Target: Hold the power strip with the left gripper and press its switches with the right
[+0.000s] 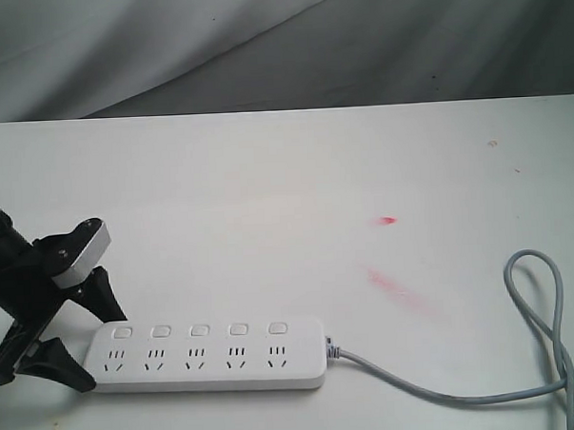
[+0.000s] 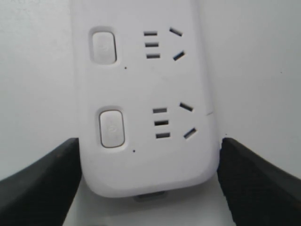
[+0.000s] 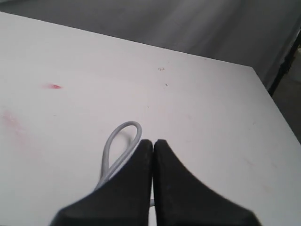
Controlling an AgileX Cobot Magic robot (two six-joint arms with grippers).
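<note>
**Q:** Grip status?

**A:** My left gripper (image 1: 100, 349) clamps the left end of the power strip (image 1: 207, 357), which lies along the front edge of the table (image 1: 266, 178). My right gripper (image 3: 153, 146), fingers closed, hangs over the cord (image 3: 127, 124), well right of the switches (image 1: 199, 330).

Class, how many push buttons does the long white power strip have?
5: white rounded-square buttons in a row on the white plastic power strip, one above each socket; none hidden.

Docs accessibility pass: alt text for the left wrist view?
The end of a white power strip sits gripped between the left gripper's two black fingers. Two push buttons and two sockets show on it, over a white table.
</note>
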